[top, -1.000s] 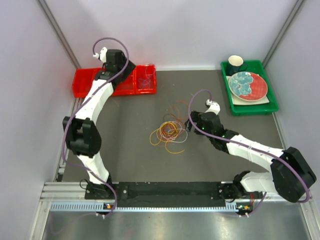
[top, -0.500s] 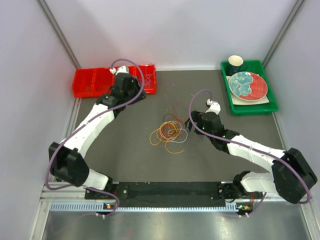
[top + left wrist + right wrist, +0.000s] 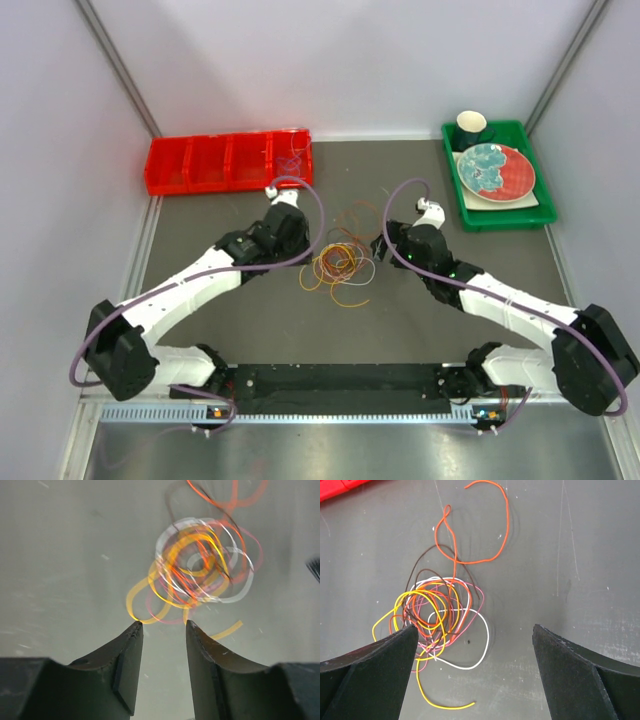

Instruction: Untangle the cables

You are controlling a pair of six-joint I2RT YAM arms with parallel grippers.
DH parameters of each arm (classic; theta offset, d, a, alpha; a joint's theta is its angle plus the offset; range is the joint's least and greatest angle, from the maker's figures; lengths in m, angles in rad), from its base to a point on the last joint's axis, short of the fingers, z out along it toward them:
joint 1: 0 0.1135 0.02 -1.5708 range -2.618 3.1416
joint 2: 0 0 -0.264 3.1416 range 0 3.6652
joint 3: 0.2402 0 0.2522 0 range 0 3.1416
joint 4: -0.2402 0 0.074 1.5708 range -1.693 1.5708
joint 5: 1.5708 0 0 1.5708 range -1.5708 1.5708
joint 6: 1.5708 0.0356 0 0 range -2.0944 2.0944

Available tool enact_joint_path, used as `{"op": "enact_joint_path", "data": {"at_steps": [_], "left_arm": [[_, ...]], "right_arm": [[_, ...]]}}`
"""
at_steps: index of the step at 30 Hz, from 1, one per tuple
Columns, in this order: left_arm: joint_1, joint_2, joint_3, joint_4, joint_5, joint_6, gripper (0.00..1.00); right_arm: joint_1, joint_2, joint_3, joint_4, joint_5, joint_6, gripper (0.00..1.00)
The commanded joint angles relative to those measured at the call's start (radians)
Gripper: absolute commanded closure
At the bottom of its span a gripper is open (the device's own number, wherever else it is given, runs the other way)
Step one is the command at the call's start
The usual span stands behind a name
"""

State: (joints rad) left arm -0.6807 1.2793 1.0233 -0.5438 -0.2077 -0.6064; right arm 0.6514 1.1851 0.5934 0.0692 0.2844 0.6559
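The cables (image 3: 340,262) lie in a tangle of orange, yellow, red, pink, brown and white loops on the dark table at mid-centre. My left gripper (image 3: 303,243) is just left of the tangle. In the left wrist view it (image 3: 163,625) is open and empty, with the blurred cables (image 3: 200,565) just beyond its tips. My right gripper (image 3: 384,250) is just right of the tangle. In the right wrist view it (image 3: 475,627) is wide open and empty above the table, and the cables (image 3: 437,615) lie by its left finger. One orange cable (image 3: 485,525) trails away from the tangle.
A red divided bin (image 3: 200,165) stands at the back left, with thin wire in its right compartment (image 3: 293,158). A green tray (image 3: 500,215) at the back right holds a plate (image 3: 495,170) and a dark cup (image 3: 471,126). Walls close in on both sides.
My left arm has swung from over the red bin at the back left down to the left side of the cable tangle. The right arm has barely moved.
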Motion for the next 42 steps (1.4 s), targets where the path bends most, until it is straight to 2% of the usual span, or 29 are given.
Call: {"op": "enact_joint_path", "data": {"at_steps": [1,11,28,42], "left_arm": [[-0.092,0.015,-0.012,0.044,-0.025,-0.078,0.56],[-0.180,0.184,0.030,0.057,-0.041,-0.159,0.57],[-0.194,0.341,0.084,0.097,-0.113,-0.182,0.57],[-0.194,0.439,0.152,0.068,-0.210,-0.201,0.65]], "right_arm": [[0.001,-0.039,-0.017,0.017,0.009,0.010,0.05],[0.002,-0.045,-0.017,0.006,0.007,0.013,0.05],[0.002,-0.038,-0.012,0.001,0.006,0.013,0.05],[0.002,-0.030,-0.006,0.000,0.002,0.013,0.05]]}}
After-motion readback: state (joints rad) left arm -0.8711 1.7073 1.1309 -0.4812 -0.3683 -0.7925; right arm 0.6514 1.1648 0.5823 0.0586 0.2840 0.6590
